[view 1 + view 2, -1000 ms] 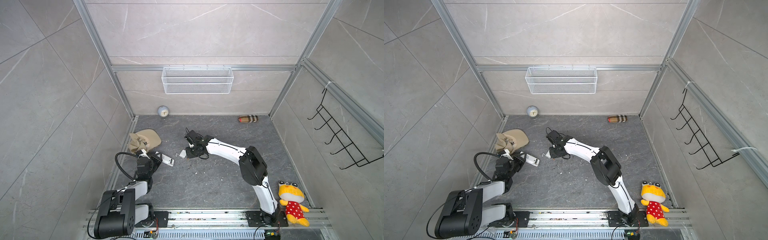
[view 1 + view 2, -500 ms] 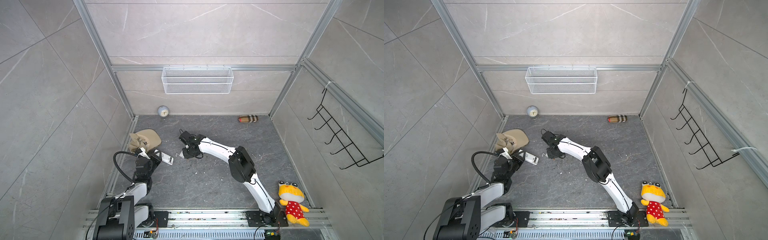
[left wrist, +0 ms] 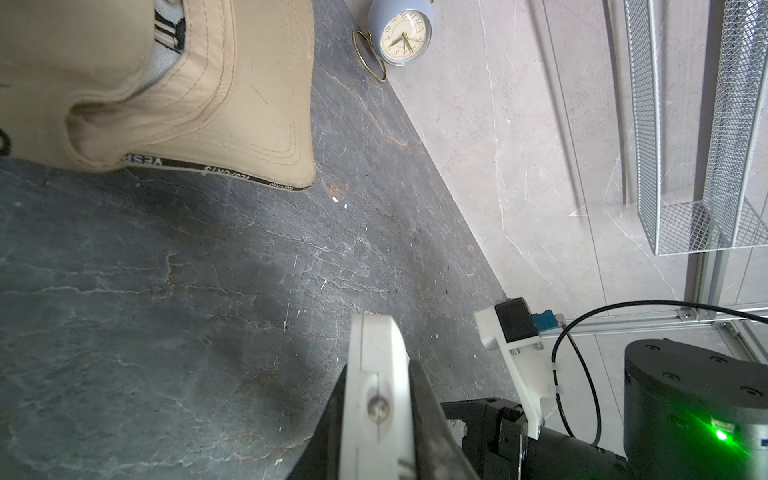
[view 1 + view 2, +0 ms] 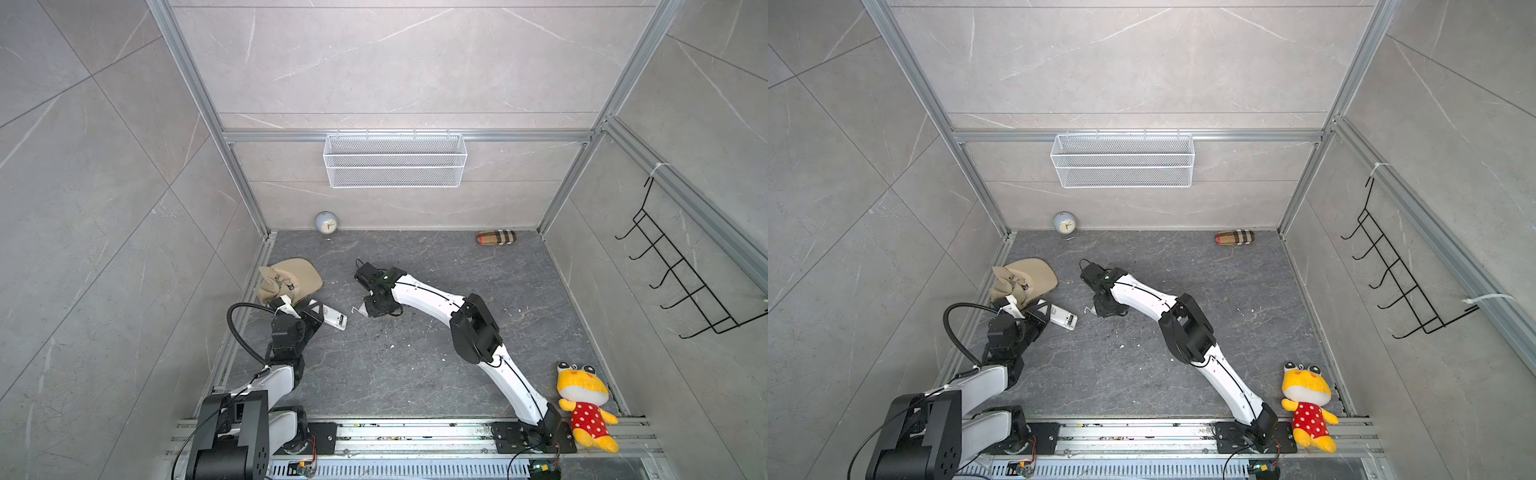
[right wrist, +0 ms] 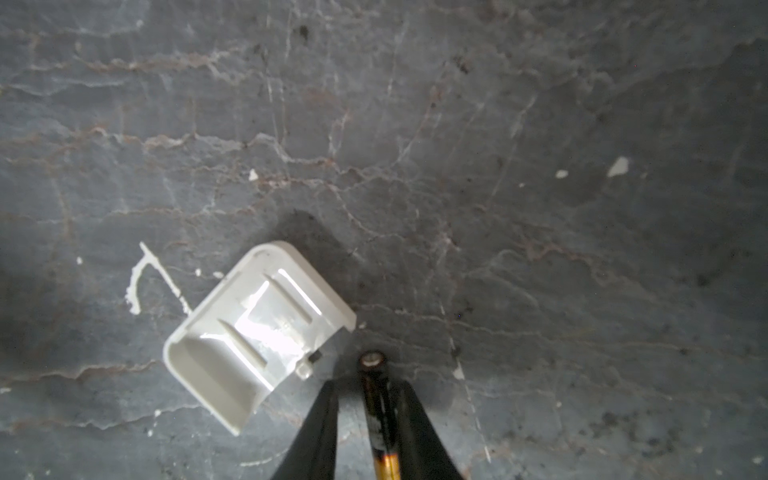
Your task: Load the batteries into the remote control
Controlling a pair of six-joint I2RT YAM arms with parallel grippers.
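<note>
The white remote control (image 4: 336, 320) (image 4: 1064, 318) sticks out of my left gripper (image 4: 314, 314) (image 3: 378, 370), which is shut on it low over the floor at the left. The left wrist view shows the remote control (image 3: 376, 399) edge-on between the jaws. My right gripper (image 4: 372, 309) (image 5: 368, 384) is down at the floor in the middle. A slim dark battery (image 5: 376, 399) with a gold band lies between its fingers, against one and with a gap to the other. The white back cover (image 5: 257, 336) lies inner side up beside it. I see only this one of the batteries.
A tan cap (image 4: 291, 278) lies just behind the left gripper. A round clock (image 4: 326, 224) and a plaid pouch (image 4: 496, 237) sit by the back wall. A wire basket (image 4: 395, 160) hangs above, a plush toy (image 4: 584, 403) sits front right, and white specks dot the floor.
My right gripper has moved left, closer to the remote control, and its jaws have narrowed. The left gripper keeps its hold and has shifted only slightly.
</note>
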